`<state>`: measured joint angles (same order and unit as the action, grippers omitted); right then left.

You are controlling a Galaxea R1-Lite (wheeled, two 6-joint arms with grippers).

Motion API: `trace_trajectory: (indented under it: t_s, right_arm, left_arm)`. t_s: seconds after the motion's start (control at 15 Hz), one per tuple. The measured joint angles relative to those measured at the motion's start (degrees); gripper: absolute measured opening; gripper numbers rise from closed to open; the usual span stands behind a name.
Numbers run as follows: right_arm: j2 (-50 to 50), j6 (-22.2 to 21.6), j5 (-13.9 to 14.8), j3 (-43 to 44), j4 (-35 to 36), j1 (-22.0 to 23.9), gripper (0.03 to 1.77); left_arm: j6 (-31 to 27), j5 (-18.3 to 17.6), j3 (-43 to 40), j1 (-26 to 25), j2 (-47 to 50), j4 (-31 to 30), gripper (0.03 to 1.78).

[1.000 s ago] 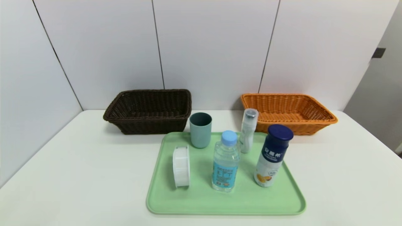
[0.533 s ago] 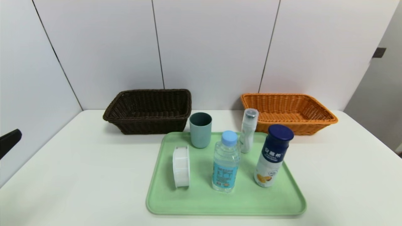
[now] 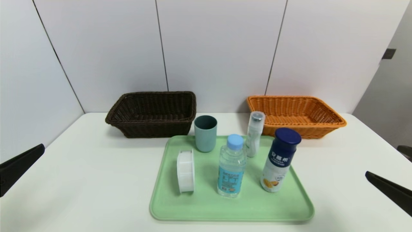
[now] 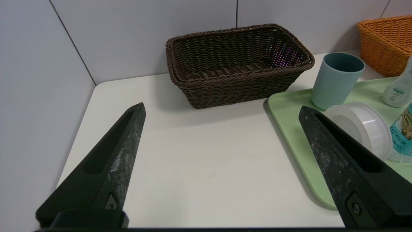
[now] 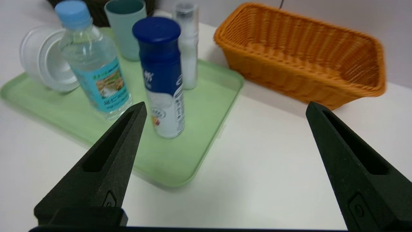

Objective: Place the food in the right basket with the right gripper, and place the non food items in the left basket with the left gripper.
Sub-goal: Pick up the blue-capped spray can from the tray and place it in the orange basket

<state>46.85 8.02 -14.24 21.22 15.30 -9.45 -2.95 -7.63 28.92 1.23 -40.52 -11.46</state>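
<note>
Jaws of the left gripper (image 4: 222, 111): spread wide, with nothing between them, above bare white tabletop on the robot's left side of the tray.
Jaws of the right gripper (image 5: 227, 104): also spread wide and holding nothing, beyond the tray's other side, apart from every item.
Tray: flat, pale green, rectangular with rounded corners (image 3: 231, 212), carrying all five items.
White case: round, flat plastic (image 3: 186, 172), standing on its edge at the tray's left side.
Navy-capped bottle: tall, white below and navy above (image 3: 278, 161), upright near the tray's right edge.
Water bottle: clear plastic with light-blue cap and blue label (image 3: 231, 170), upright between the case and the navy-capped bottle.
Cup: plain teal-grey plastic (image 3: 206, 138), upright at the back of the tray, near the dark basket.
Slim bottle: small, white, clear-capped (image 3: 254, 137), upright at the back, in front of the orange basket.
Dark basket: rectangular dark brown wicker (image 3: 157, 129), behind the tray to the left, for non-food.
Orange basket: rectangular orange wicker (image 3: 296, 131), behind the tray to the right, for the drinks.
Step in hand: apparently the first approach, with no item sorted.
Next move: likely left jaws to the white case and right jaws to the navy-capped bottle, each lined up before closing; the case could roll if nudged.
</note>
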Motion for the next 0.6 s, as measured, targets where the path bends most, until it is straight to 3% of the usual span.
trace_trajectory:
  t_s: [0.27,0.6]
  right_arm:
    - [4.19,0.13,0.02,-5.0,4.95,-4.91,1.71]
    - [12.71,0.11,0.1,-12.96,27.87,-8.41,1.71]
  left_arm:
    - [-0.11,-0.07,-1.27,0.0,1.26,0.2,1.69]
    - [-0.18,-0.24,-2.74,0.0,3.07,0.39,1.69]
